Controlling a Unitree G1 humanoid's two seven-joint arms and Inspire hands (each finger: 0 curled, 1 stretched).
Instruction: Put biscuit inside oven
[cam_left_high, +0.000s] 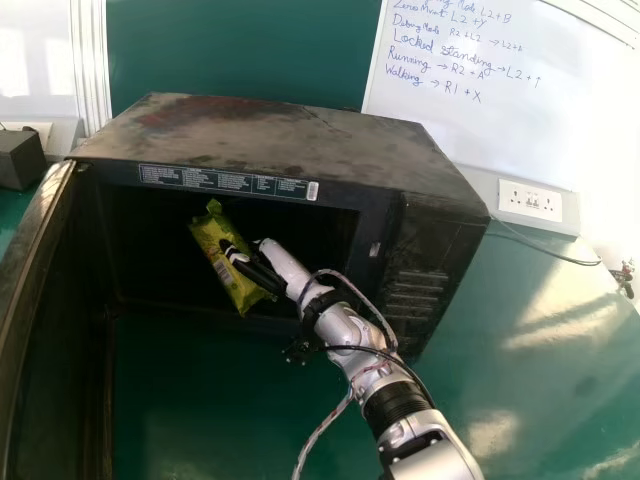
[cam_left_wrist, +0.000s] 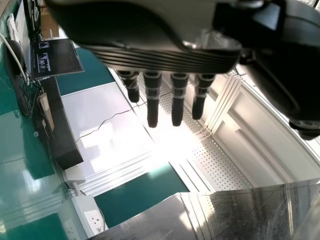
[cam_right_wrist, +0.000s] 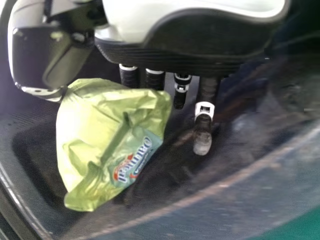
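Biscuit packet (cam_left_high: 212, 262), yellow-green, is clamped between thumb and fingers of the right hand (cam_left_high: 264, 274), at the black microwave oven's (cam_left_high: 290, 135) open mouth. The left hand (cam_left_wrist: 150, 57) has straight fingers, apart.

I see a yellow-green biscuit packet (cam_left_high: 222, 268) with a pale teal panel and blue and red lettering. My right hand (cam_left_high: 285, 263) is white and black, with white bands on its black fingers. The oven (cam_left_high: 280, 140) is black, its top mottled grey-brown. I see green on the desk (cam_left_high: 200, 410), blue writing across a white board (cam_left_high: 450, 120).
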